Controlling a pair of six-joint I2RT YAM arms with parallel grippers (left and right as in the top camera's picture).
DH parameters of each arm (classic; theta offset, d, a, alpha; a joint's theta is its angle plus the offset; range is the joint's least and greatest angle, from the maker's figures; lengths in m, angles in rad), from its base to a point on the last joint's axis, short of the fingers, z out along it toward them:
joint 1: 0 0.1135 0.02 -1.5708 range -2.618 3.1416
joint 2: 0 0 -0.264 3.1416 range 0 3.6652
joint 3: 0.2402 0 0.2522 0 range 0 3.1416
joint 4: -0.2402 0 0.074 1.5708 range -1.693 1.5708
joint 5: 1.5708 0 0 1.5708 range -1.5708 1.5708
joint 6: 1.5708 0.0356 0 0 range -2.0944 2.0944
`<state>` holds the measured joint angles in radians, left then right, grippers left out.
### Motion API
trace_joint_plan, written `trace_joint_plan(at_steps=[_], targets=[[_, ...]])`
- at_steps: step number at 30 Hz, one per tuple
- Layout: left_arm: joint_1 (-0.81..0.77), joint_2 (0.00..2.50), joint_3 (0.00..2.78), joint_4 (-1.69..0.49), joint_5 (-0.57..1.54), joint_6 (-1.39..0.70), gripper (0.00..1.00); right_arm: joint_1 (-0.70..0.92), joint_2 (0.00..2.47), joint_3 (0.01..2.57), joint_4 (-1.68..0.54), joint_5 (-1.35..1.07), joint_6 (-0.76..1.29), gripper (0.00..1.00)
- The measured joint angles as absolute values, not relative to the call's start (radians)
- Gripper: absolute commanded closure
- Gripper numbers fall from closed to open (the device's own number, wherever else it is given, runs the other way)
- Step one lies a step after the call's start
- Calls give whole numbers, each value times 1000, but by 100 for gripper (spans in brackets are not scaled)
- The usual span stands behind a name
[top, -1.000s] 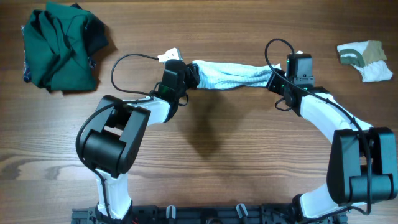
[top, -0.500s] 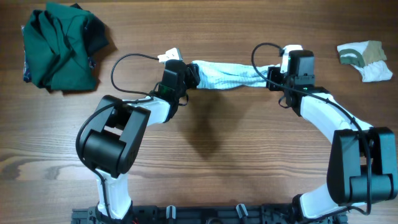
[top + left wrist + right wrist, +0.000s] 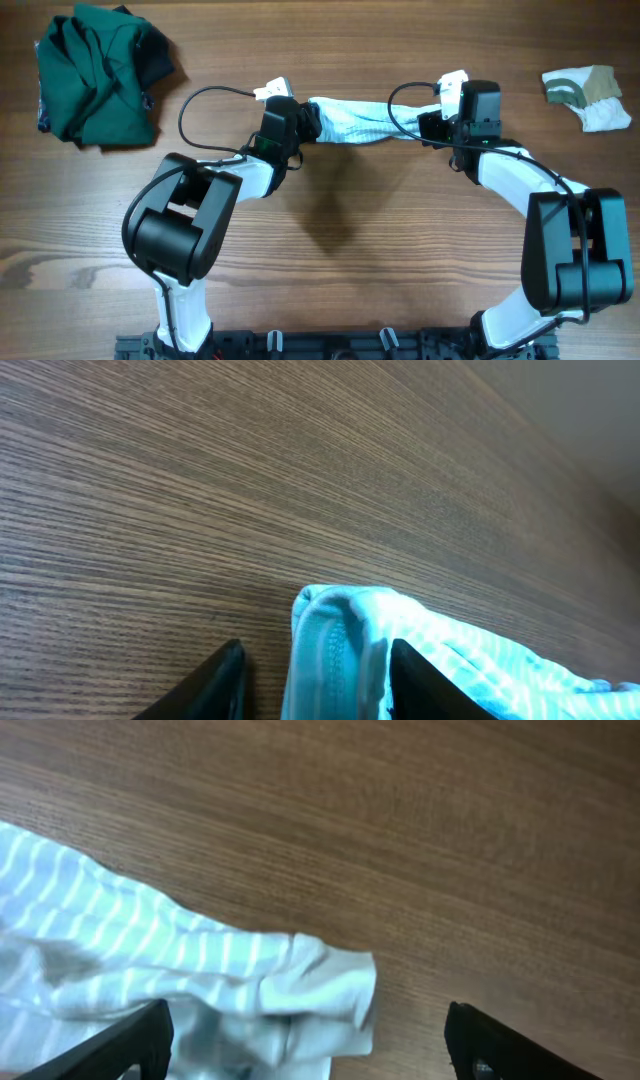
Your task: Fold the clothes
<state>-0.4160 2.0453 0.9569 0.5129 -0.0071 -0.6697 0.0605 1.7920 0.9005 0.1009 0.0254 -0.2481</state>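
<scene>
Where the left arm and the right arm rise from the near edge of the table, each bends inward toward the middle. Between them lies bare wood. Just beyond it, the striped garment stretches as a narrow, bunched band from left to right, one arm at each end.

The left gripper stands part open around the garment's left end. In the left wrist view a rolled, pale blue edge of the cloth stands up between the two dark fingers.

The right gripper stands wide open and holds nothing. In its wrist view the fingers are far apart. The garment's right end lies loose on the wood between them, with its crumpled corner nearer the right finger.

Farther back, near the far left corner, the green garment sits in a rumpled heap. Near the far right edge lies the white-and-olive piece, small and crumpled. Both are well apart from the striped garment and from the arms.
</scene>
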Motion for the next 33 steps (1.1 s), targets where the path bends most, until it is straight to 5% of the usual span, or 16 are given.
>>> trace_joint_plan(at_steps=[2,5,24,33], targets=[[-416,2045,957,513,-7,-670,53,60,1792,900,110,23,-263,47],[-416,2045,957,513,-7,-670,53,60,1792,900,113,15,-270,67],[-416,2045,957,513,-7,-670,54,61,1929,904,228,-5,-228,75],[-416,2045,957,513,-7,-670,51,62,1930,908,216,183,-75,77]])
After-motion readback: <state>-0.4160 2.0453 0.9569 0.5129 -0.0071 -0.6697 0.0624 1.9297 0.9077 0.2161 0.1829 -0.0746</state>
